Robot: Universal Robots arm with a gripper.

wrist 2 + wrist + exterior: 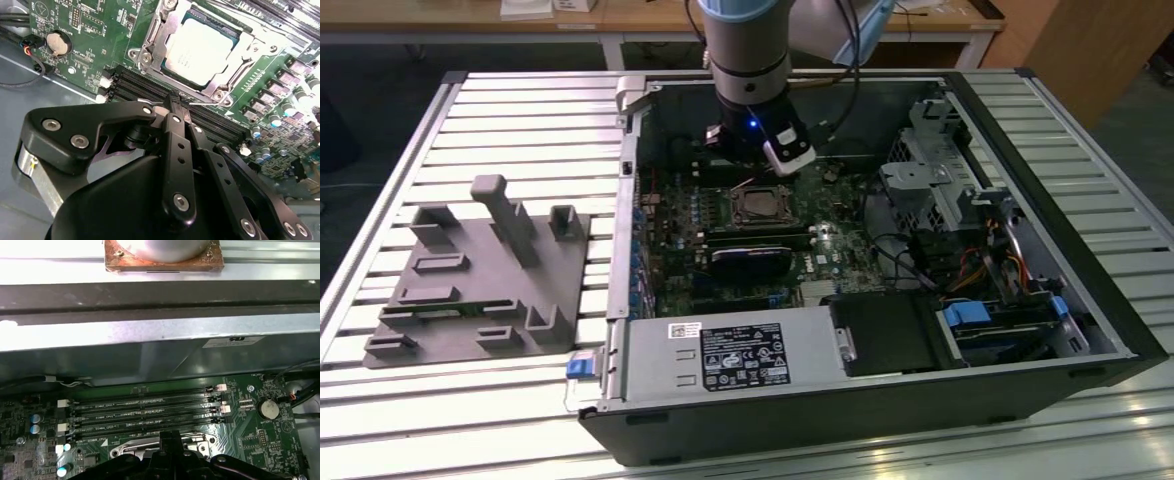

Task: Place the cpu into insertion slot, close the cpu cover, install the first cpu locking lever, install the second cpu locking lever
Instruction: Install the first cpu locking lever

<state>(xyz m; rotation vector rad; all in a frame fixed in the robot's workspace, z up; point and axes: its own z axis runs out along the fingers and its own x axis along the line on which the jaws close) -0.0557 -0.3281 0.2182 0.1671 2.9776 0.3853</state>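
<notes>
In the exterior view we see the arm (750,60) reaching down into the open computer case (854,420). The gripper (750,172) hangs low over the motherboard (670,240), just at the far edge of the socket (761,206). From the gripper, the socket therefore lies toward the near side of the case.

In the second wrist view the cpu (200,50) sits in the socket. Its pale top shows through the open middle of the cpu cover (240,62), which appears to lie flat upon it. The two fingers (172,135) are pressed together and we see no gap between them. Their tip stands at the socket edge that faces the memory slots (135,87). A thin metal rod (205,103), which we judge to be a locking lever, runs near this same edge. Its long axis is at a slant to the slots, and it passes right at the tip. Whether the fingers pinch it or only touch it, we cannot tell.

In the first wrist view the gripper (172,440) comes in between the memory slots (145,412) and the silvery frame of the socket (135,445), very near to both. The coin battery (268,409) lies well apart, off to one side. We judge that the coming work depends on this rod near the socket's edge, directly under the tip.
</notes>
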